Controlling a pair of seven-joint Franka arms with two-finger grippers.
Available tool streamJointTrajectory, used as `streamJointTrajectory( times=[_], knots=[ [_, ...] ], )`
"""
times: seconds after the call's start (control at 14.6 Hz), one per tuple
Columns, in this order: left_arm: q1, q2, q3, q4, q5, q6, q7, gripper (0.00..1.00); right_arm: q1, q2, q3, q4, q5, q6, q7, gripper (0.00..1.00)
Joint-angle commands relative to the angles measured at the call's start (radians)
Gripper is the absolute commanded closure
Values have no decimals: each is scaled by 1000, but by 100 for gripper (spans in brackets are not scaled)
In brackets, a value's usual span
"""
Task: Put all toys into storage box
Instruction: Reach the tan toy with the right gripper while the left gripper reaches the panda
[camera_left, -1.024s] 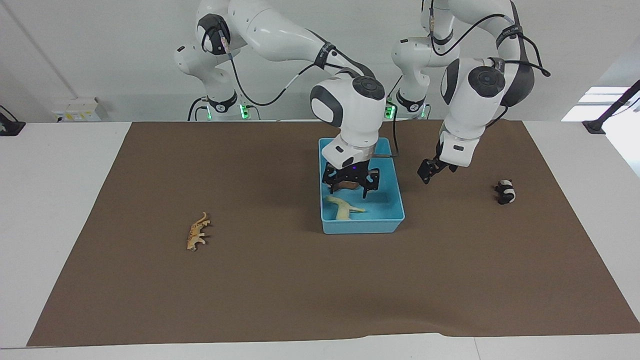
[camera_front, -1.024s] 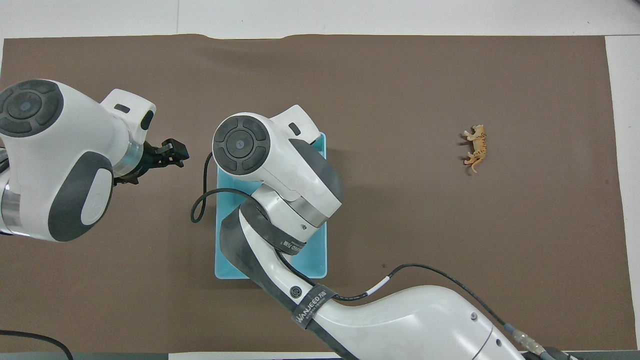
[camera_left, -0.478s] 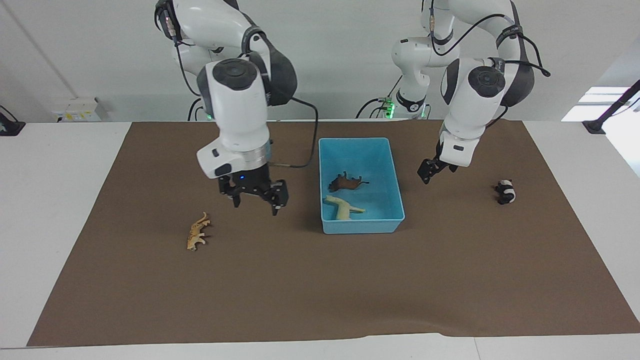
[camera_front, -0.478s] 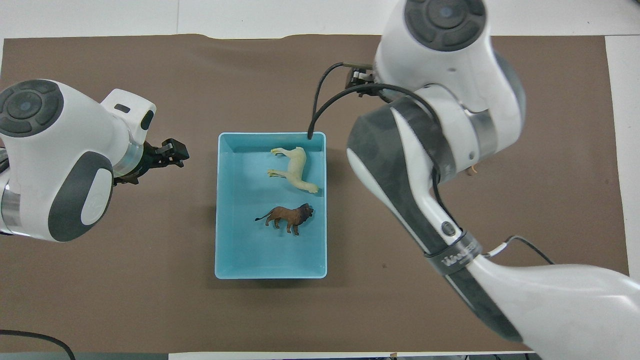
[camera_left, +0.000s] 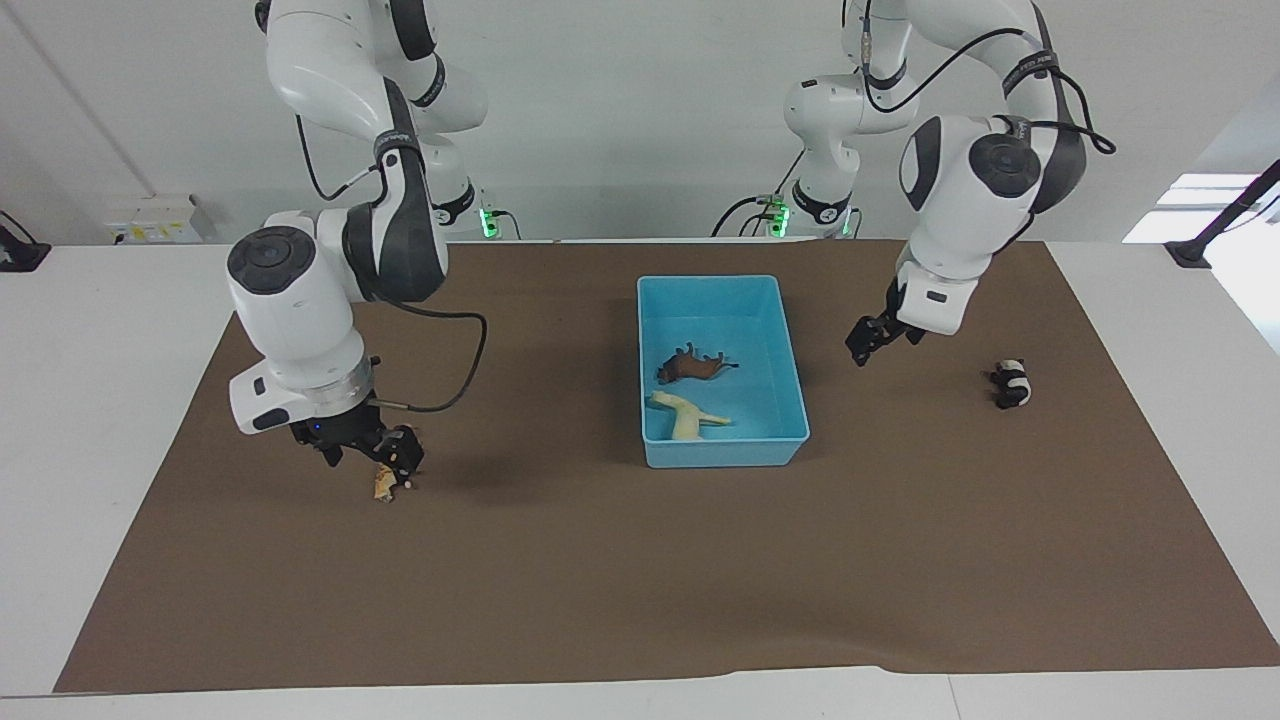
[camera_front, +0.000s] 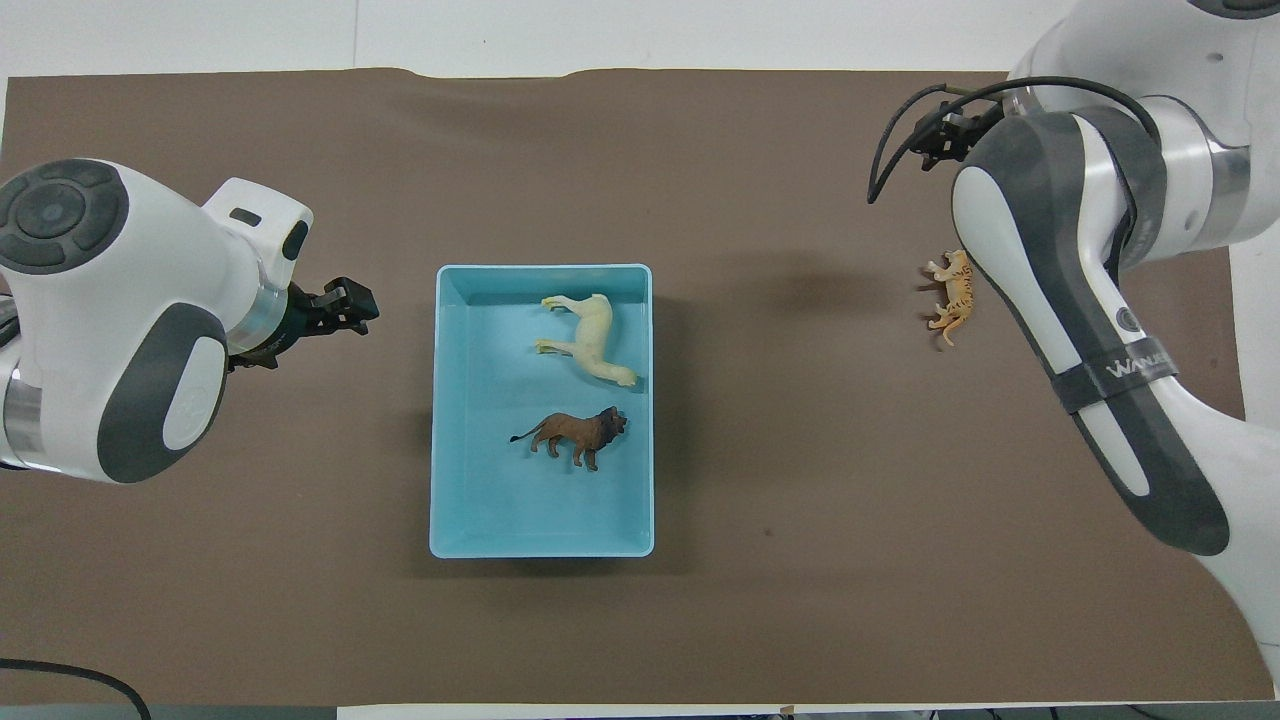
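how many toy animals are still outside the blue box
2: the orange spotted cat on the mat at the right arm's end, under the right gripper; the panda at the left arm's end.

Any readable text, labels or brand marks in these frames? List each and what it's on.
"WANJEED" on the dark strap around the right arm's forearm, overhead view.
Round logo on the left arm's wrist housing: too blurred to read.
Wall box label, facing view: too small to read.
Storage box and toys: no text visible.

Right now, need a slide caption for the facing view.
Right claw over the orange cat; horse and lion in the blue box; panda still out.
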Motion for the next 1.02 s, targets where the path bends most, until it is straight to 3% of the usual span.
streamJointTrajectory(
  times=[0.0, 0.14, 0.27, 0.68, 0.96],
  knots=[
    [34, 2, -15, 15, -24, -25, 40, 0, -28, -107, 14, -255, 11, 143, -45, 0],
    [44, 2, -12, 16, -23, -16, 51, 0, -37, -92, 14, -299, 11, 186, -85, 0],
    [85, 4, -7, 15, -16, 3, 124, 0, -64, -78, 13, -365, 11, 310, -114, 0],
    [313, 15, -5, -10, 51, 89, 595, 0, -63, -29, 13, -368, 9, 379, -113, 0],
    [421, 54, -5, -132, 177, 344, 831, 0, -68, -13, 14, -368, 9, 415, -114, 0]
  ],
)
